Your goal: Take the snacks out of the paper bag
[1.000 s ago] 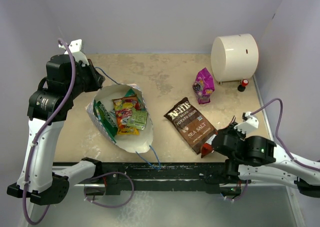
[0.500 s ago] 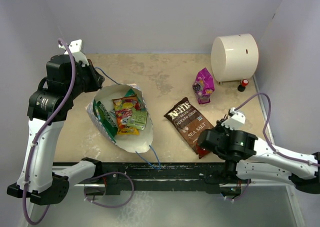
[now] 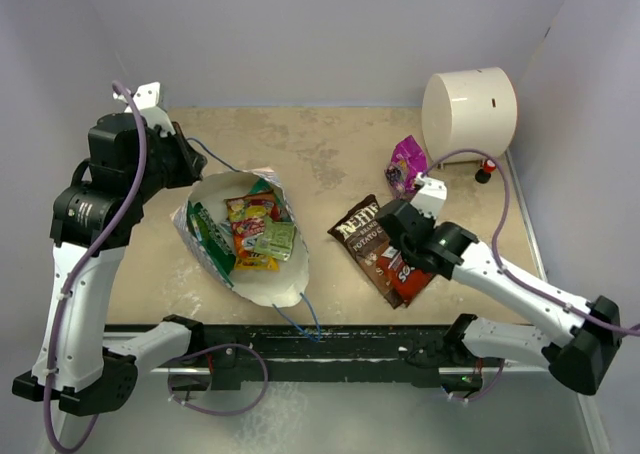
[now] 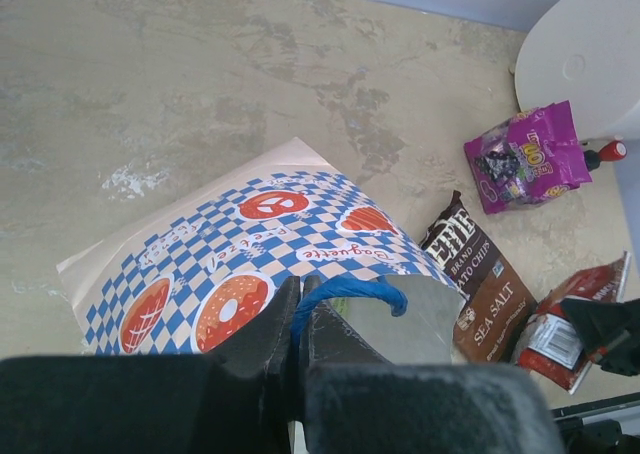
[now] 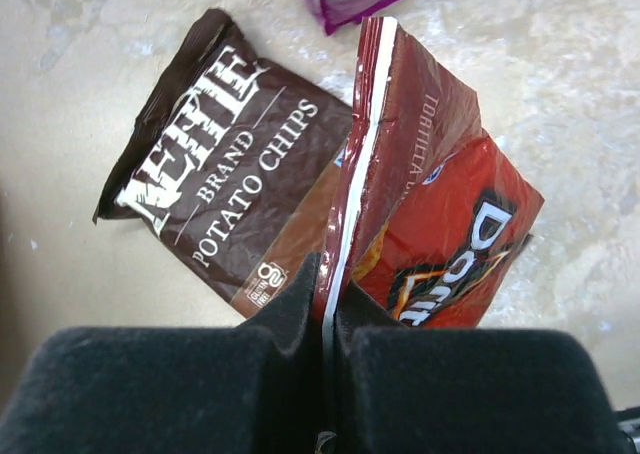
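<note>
Right gripper, clamped on the shiny red-orange chip bag, has moved left over the dark brown chip packet. Left gripper grips the blue cord handle of the white checkered paper bag; small candy packs lie inside

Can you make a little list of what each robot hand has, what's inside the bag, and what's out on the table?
Left gripper: shut on the blue cord handle of the paper bag
Right gripper: shut on an edge of the red Doritos bag
Inside bag: several small colourful packets
Out on table: Kettle chips bag, magenta pouch
</note>
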